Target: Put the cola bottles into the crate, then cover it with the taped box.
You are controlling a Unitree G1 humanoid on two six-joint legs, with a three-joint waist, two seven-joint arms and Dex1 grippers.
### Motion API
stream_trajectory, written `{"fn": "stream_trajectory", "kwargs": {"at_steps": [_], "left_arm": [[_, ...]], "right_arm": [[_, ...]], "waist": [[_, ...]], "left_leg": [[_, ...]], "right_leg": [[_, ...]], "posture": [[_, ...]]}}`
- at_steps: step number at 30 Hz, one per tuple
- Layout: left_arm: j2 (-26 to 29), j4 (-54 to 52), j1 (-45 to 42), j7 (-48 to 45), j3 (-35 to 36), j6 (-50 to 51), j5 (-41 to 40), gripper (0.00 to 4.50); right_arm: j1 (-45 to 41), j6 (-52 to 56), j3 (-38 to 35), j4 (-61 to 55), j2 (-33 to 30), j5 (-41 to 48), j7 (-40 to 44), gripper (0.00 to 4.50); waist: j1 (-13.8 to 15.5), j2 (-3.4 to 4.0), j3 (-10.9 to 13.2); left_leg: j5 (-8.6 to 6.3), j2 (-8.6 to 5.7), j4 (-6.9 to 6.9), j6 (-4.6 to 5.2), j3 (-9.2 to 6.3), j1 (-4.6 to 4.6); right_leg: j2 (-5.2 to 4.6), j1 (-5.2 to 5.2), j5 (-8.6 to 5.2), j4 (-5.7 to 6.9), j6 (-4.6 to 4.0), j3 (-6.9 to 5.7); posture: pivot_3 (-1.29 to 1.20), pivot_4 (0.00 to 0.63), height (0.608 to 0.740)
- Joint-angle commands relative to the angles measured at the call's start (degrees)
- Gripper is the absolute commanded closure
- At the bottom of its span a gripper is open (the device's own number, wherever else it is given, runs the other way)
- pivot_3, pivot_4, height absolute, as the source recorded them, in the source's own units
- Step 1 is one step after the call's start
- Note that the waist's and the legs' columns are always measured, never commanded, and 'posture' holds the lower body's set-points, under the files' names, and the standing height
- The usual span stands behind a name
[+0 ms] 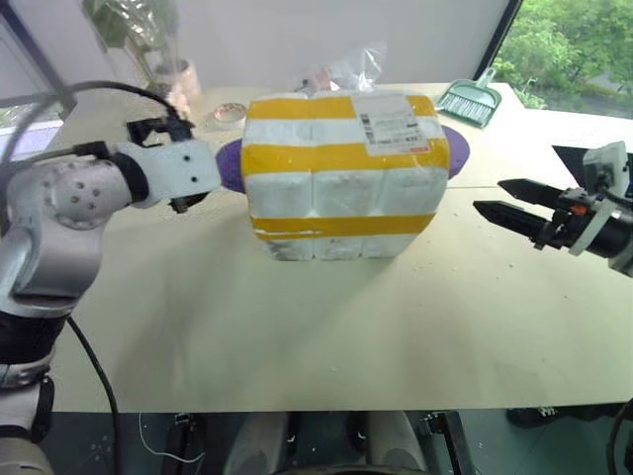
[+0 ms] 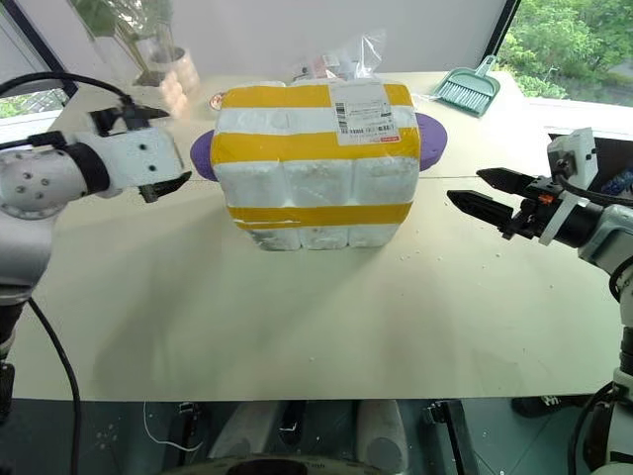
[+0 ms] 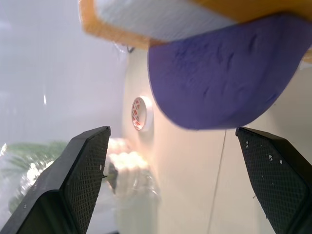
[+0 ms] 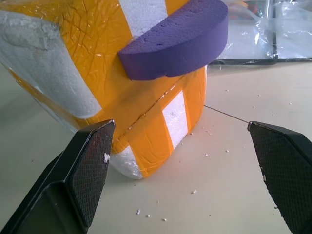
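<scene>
Starting nearest the robot, the table (image 1: 297, 346) is lying bare in front of the load, giving both arms open room to swing in low. Flanking that space, the left gripper (image 3: 175, 180) is hanging with its fingers spread wide, holding nothing, level with the left purple tab (image 1: 229, 164), while the right gripper (image 2: 482, 194) is likewise gaping and empty, well apart from the right end of the taped box (image 1: 341, 178). That box is sitting mid-table straight on the table top, and the lowest foam layer with its single yellow band looks like part of it; the crate and the cola bottles are not showing. Being foam, the box is probably handling light and stiff but crumbling easily, as white flecks are lying around it, and the glossy tape is likely slippery. The purple tabs at each end are offering the softest, surest purchase. Beyond it, a clear plastic bag (image 1: 346, 69), a tape roll (image 1: 228, 114) and a green dustpan (image 1: 471, 99) are crowding the far edge, so room behind is tight.
</scene>
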Motion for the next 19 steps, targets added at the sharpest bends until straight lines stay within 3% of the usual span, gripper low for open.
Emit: {"fn": "stream_trajectory", "kwargs": {"at_steps": [1,5,8,12,19], "left_arm": [[-1.91,-2.61,2.3,-1.12,10.86,5.96,-8.29,0.03],[-6.49,-1.74,8.77,-14.21,31.79,27.6,-34.47,0.03],[-1.47,0.92,17.01,-26.04,40.02,38.2,-47.32,0.03],[2.79,9.23,17.88,-25.9,42.55,44.48,-53.42,0.03],[5.17,11.4,17.16,-23.79,40.29,40.8,-56.89,0.03]], "right_arm": [[0.09,-0.71,-1.71,-1.02,-0.67,0.47,0.71,0.0],[0.84,-1.55,-0.65,-0.63,-1.32,-0.54,2.46,0.0],[0.75,-2.38,-0.07,-0.71,-2.13,-1.06,4.27,0.0],[0.73,-2.72,0.69,-2.35,-4.06,-0.53,8.39,0.0],[-4.16,-1.37,3.81,-3.2,-5.43,0.81,12.2,0.0]], "waist": [[0.03,0.0,0.0],[-0.11,0.02,-0.01],[-0.98,0.03,-0.01],[-0.76,0.03,-0.01],[-0.42,0.03,-0.01]], "left_leg": [[0.0,0.0,0.0,0.0,0.0,0.0],[0.0,0.0,0.02,-0.01,-0.03,0.02],[0.0,0.05,0.01,-0.02,-0.03,0.02],[0.03,0.04,0.03,-0.06,-0.17,0.11],[-0.04,0.05,-0.07,-0.05,-0.18,0.68]], "right_leg": [[0.0,0.0,0.0,0.0,0.0,0.0],[-0.01,0.02,0.0,0.01,0.0,-0.01],[0.06,-0.01,-0.01,0.01,-0.01,-0.01],[0.06,0.17,-0.03,-0.01,-0.02,-0.08],[-0.11,0.67,-0.06,-0.15,0.0,-0.08]], "posture": [[0.0,0.15,0.738],[0.0,0.15,0.738],[0.0,0.15,0.738],[0.0,0.15,0.738],[0.0,0.15,0.738]]}}
